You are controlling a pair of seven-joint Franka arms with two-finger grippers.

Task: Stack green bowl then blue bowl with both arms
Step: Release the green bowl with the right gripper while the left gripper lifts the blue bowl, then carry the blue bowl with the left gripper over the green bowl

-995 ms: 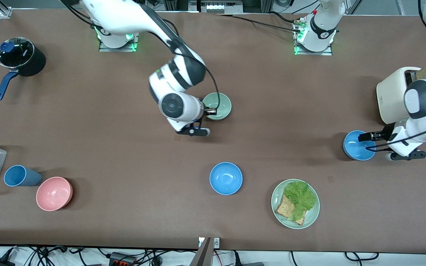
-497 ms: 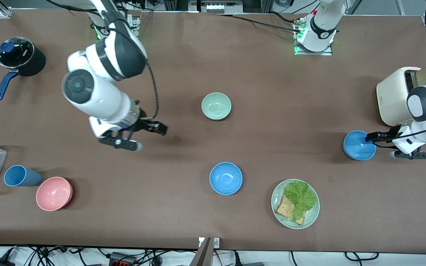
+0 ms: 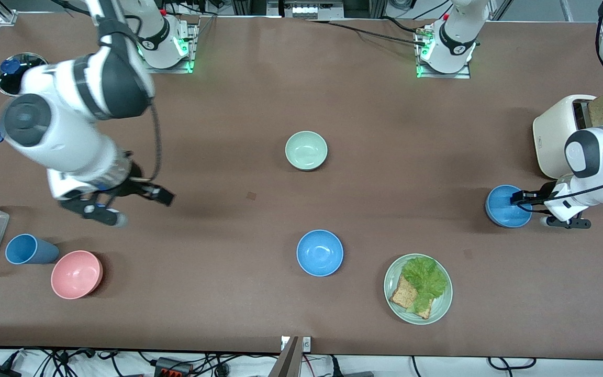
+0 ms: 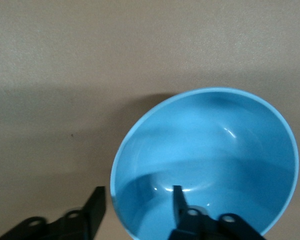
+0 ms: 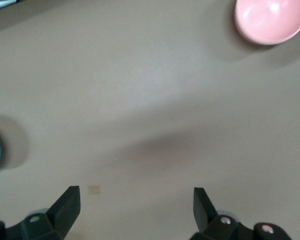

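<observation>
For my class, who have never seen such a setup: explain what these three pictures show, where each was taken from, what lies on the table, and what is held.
Two white robot arms work at a brown table. One picture looks down from across the table; the other two come from cameras on each wrist.

The left claw straddles the rim of a blue bowl, one finger inside, one outside, not yet closed. The right claw hangs open and empty over bare table.

Also there: the green bowl, a second blue bowl, a pink bowl, a blue cup, a plate of toast and lettuce, a toaster.
</observation>
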